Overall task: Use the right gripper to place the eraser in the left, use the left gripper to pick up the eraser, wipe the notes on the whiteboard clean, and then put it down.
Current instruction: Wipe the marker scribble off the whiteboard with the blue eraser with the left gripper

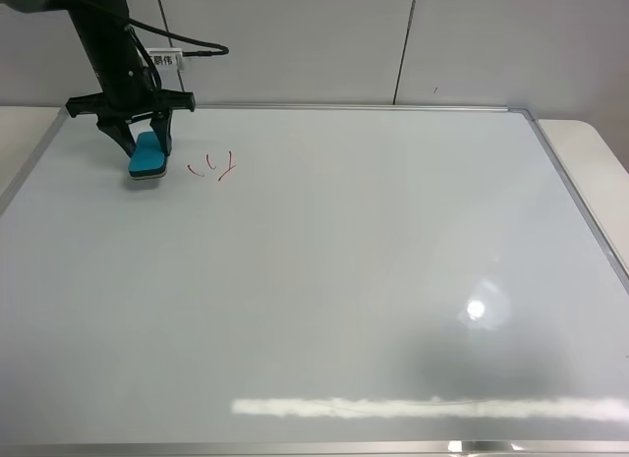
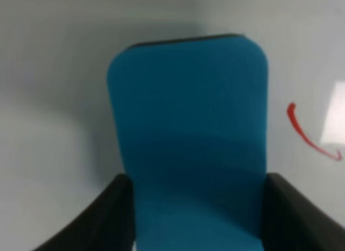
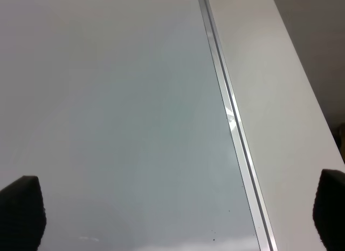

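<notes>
The teal-blue eraser [image 1: 147, 155] is held felt-side down just above the whiteboard [image 1: 344, 280] near its far left corner. My left gripper [image 1: 145, 147] is shut on the eraser, one black finger on each long side. The left wrist view shows the eraser [image 2: 188, 137] filling the space between both fingers [image 2: 102, 218]. The notes [image 1: 211, 166], short red strokes, lie just right of the eraser without touching it; one stroke [image 2: 307, 135] shows in the left wrist view. My right gripper [image 3: 178, 218] is open and empty above the whiteboard [image 3: 118, 116], close to its silver frame [image 3: 232, 121]. It is out of the exterior view.
A cream table [image 1: 590, 152] extends past the board's right frame. A grey panelled wall [image 1: 324, 44] stands behind, with a small label [image 1: 167, 60] and a black cable [image 1: 192, 50] near the left arm.
</notes>
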Robot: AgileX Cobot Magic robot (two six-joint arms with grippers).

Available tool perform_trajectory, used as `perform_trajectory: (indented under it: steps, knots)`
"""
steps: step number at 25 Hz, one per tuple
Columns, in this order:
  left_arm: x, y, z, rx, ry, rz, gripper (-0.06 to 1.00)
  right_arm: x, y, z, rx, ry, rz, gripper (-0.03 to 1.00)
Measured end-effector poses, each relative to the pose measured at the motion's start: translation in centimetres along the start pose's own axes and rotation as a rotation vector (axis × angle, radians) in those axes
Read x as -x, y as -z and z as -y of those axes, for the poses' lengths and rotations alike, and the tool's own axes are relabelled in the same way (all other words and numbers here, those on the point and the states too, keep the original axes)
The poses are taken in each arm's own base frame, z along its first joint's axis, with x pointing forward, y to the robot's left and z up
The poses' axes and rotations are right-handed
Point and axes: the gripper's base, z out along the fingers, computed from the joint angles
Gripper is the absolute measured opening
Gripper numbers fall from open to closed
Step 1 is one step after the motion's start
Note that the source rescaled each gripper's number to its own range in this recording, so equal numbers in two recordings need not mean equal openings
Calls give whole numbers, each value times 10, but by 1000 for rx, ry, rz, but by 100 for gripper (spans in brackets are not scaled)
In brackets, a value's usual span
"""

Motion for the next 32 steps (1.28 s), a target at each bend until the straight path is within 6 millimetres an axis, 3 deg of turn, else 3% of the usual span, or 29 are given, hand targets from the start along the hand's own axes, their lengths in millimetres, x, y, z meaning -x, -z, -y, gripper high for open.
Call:
perform_trajectory:
  steps: [11, 23, 26, 32]
  knots:
    - [1, -32, 29, 15, -84, 53, 5, 0, 0, 0, 0, 0, 0, 100]
    - [-1, -36, 39, 55, -132, 49, 5, 0, 0, 0, 0, 0, 0, 100]
    - [-7, -36, 55, 59, -172, 52, 5, 0, 0, 0, 0, 0, 0, 100]
    - [-31, -36, 110, 46, -295, 55, 5, 0, 0, 0, 0, 0, 0, 100]
